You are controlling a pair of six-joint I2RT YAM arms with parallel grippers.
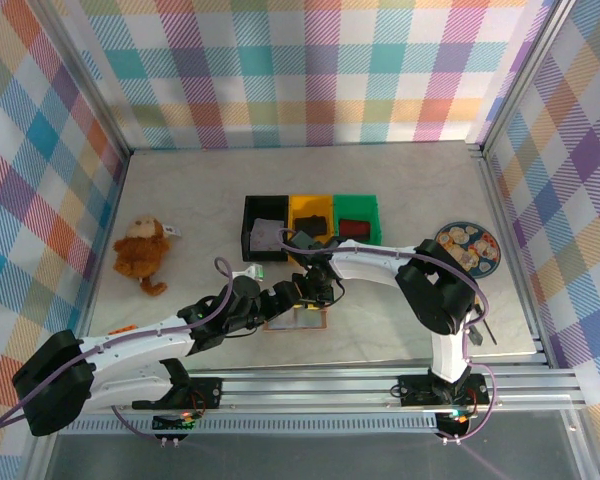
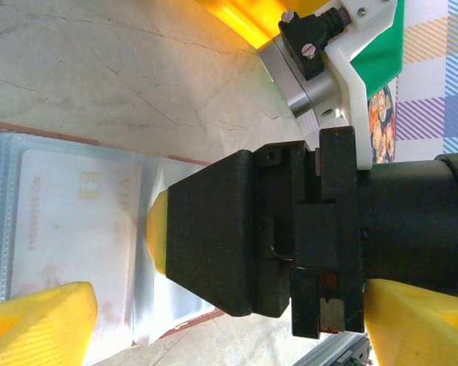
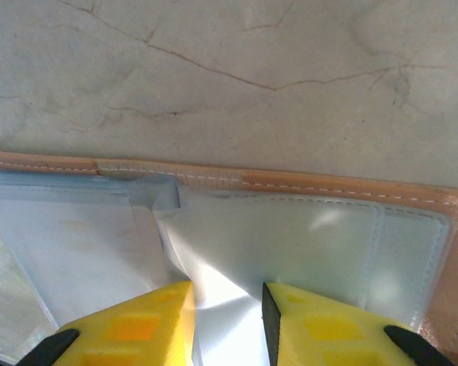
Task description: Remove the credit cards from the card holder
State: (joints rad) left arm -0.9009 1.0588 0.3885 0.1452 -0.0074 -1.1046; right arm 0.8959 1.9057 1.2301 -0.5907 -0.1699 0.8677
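Observation:
The card holder lies open on the table just in front of the arms, with a tan stitched rim and pale blue-grey clear sleeves. A pale credit card sits inside one sleeve. My right gripper points down over the holder's middle. A raised leaf of sleeve fills the narrow gap between its yellow fingers, and they are not yet closed on it. My left gripper hovers low over the holder with its yellow fingers far apart. They straddle the black body of the right gripper and hold nothing.
Black, yellow and green bins stand in a row just behind the holder. A plush monkey lies at the left, a round patterned plate at the right. A small white-green item sits near the left wrist.

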